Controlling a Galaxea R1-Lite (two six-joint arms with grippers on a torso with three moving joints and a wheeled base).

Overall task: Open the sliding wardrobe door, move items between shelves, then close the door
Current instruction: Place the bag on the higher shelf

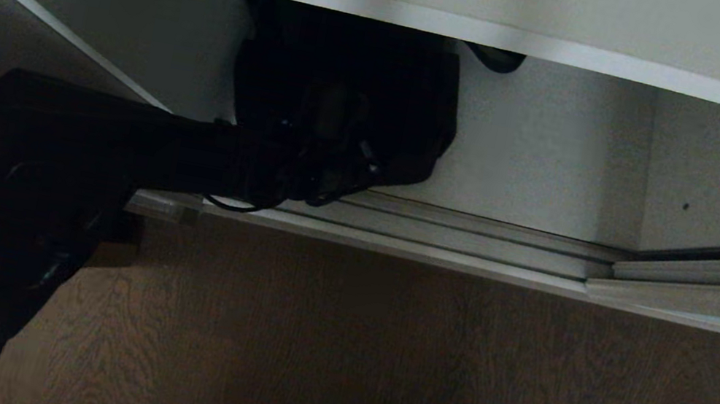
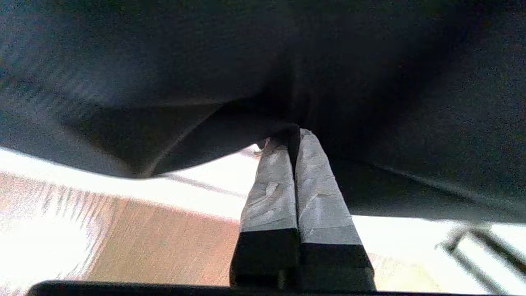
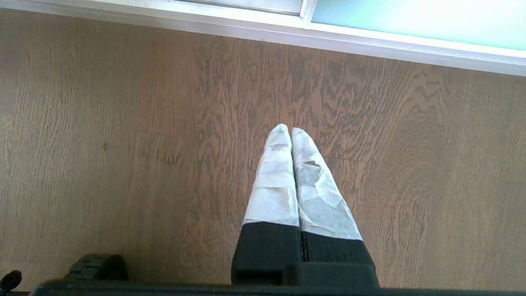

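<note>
The left gripper [image 2: 295,135], jaws clenched on a fold of the black bag [image 1: 350,89] on the wardrobe's bottom shelf [image 1: 545,160], looks set to lift it, while the right gripper [image 3: 291,130] hangs clenched, empty, over the floor [image 3: 123,144].

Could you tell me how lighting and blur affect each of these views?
Head view: dim; the black bag and left gripper merge into one dark mass under the shelf. Left wrist view: the floor is streaked with motion blur and the pale band beside it is blown out, while the bag fills the top in shadow. Right wrist view: evenly lit and sharp, with glare on the glass door.
</note>
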